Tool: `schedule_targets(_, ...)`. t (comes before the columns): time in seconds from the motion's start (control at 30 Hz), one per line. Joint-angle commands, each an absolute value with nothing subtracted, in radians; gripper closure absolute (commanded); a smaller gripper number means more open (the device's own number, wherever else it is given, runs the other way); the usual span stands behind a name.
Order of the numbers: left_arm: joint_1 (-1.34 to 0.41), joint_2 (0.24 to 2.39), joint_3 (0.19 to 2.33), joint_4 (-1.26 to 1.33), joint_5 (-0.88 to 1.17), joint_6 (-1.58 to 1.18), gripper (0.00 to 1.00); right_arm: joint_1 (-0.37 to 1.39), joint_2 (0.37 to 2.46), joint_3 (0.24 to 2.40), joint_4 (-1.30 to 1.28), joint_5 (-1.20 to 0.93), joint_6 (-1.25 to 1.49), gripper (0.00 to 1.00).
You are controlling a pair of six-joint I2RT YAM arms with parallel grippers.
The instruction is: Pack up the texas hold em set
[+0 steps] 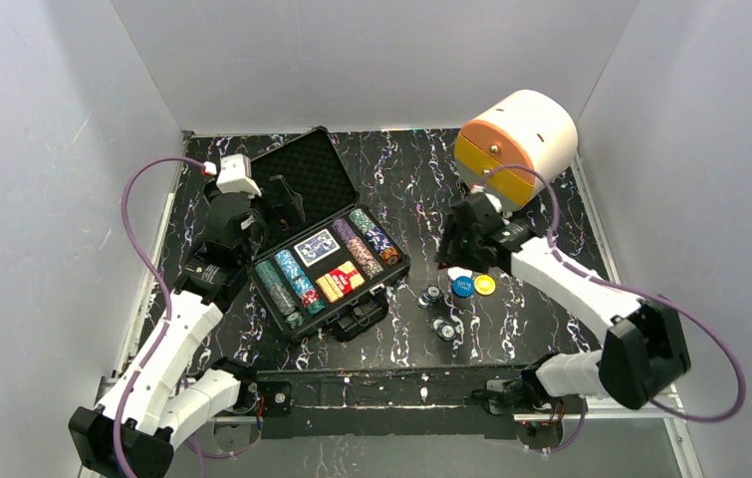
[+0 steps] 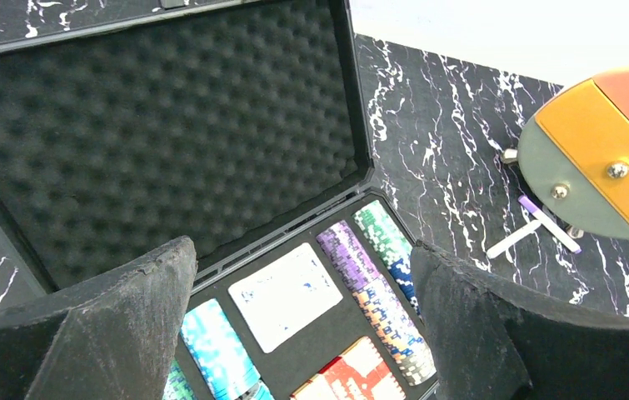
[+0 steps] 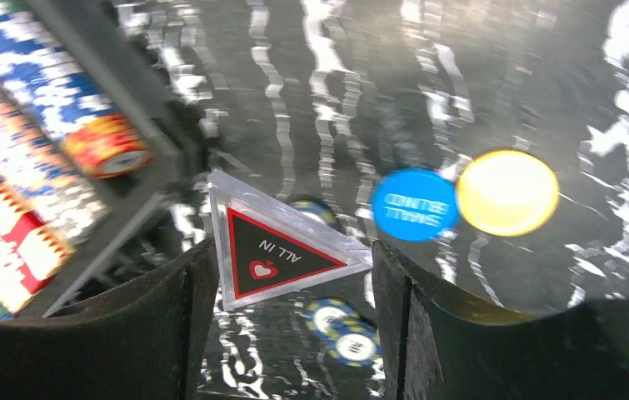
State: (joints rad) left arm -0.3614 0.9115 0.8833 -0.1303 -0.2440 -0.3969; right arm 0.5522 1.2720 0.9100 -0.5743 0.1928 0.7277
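The open black poker case (image 1: 376, 290) lies left of centre, with rows of chips (image 1: 292, 284), a blue card deck (image 1: 316, 246) and a red deck (image 1: 342, 282). My left gripper (image 1: 270, 214) is open and empty over the case's back edge; its wrist view shows the foam lid (image 2: 169, 125), a pale deck (image 2: 286, 296) and chip rows (image 2: 361, 267) between the fingers. My right gripper (image 1: 456, 244) is shut on a clear triangular "ALL IN" marker (image 3: 282, 250), held above the table. Loose chips (image 1: 431, 296) and more loose chips (image 1: 443, 329), a blue button (image 1: 462, 286) and a yellow button (image 1: 485, 285) lie right of the case.
A white cylinder with an orange face (image 1: 516, 144) stands at the back right, also showing in the left wrist view (image 2: 602, 158). In the right wrist view, blue-yellow chips (image 3: 340, 329) lie under the marker, and the case corner (image 3: 152, 179) is at left.
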Motion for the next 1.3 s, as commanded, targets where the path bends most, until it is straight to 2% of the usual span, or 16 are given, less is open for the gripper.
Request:
schedule_targets(0.0,-0.350,0.861,0.884,-0.128,-0.320,-0.394,0.02,0.699,1.404,1.104,-0.520,0.222,0.703,0.50)
schedule_targets(0.27,-0.313,0.828,0.877,-0.141,-0.409,-0.410,0.02,0.889,1.728,1.458,-0.471,0.236,0.638,0.49)
schedule_targets(0.63,-0.266,0.805,0.874,-0.140,-0.454,-0.412,0.02,1.014,2.084,1.852,-0.497,0.244,0.575,0.48)
schedule_targets(0.8,-0.266,0.804,0.874,-0.137,-0.448,-0.407,0.02,1.019,2.155,1.931,-0.512,0.258,0.553,0.48)
schedule_targets(1.27,-0.263,0.807,0.873,-0.136,-0.439,-0.404,0.02,1.020,2.232,1.986,-0.560,0.258,0.505,0.45)
